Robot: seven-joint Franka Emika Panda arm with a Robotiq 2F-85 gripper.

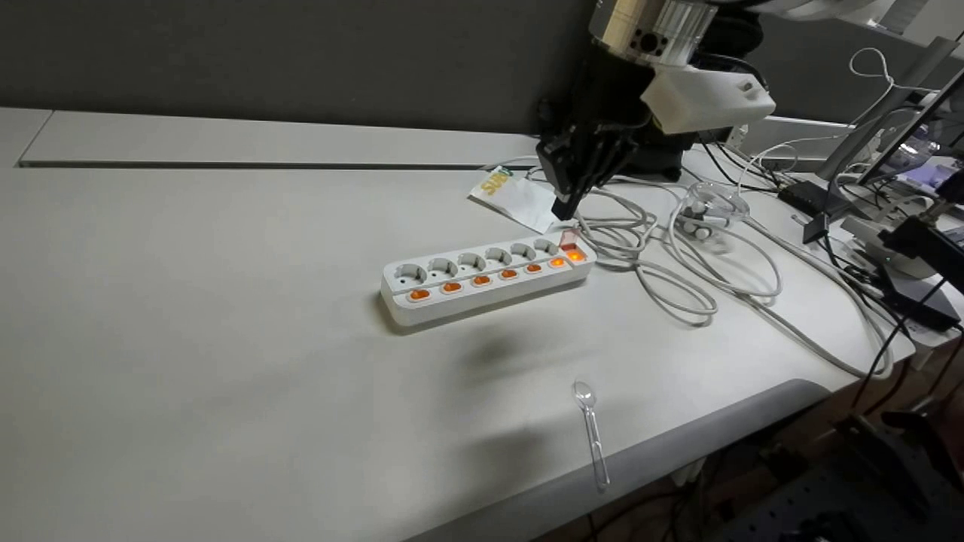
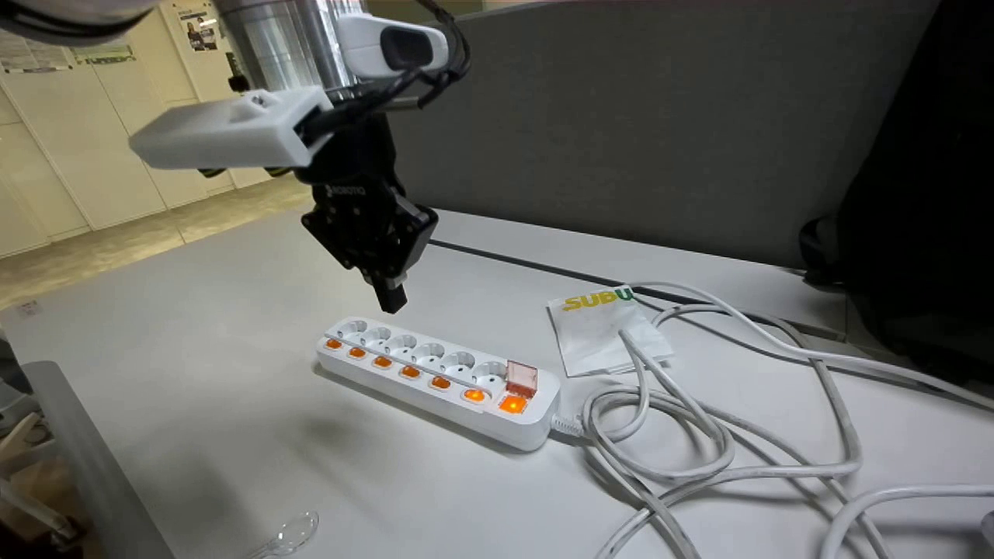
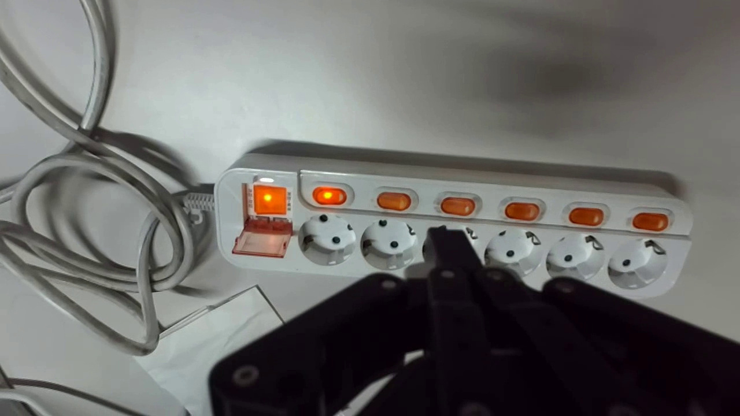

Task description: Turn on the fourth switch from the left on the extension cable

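This looks like an office or an office-like lab. A flat dark-grey partition (image 1: 263,60) lines the back edge of the broad white bench (image 1: 188,316), and beyond its end edge printed paper posters (image 2: 200,31) hang on a pale panelled wall (image 2: 81,140).

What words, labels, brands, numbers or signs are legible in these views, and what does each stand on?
"ROBOTIQ": on the black gripper, in an exterior view.
"SUB", yellow, then green lettering, perhaps part of a "W": on the white paper; any further letters don't show.
Too small or blurred to read: the marks beside the large lit switch on the power strip; the background posters; a small label.
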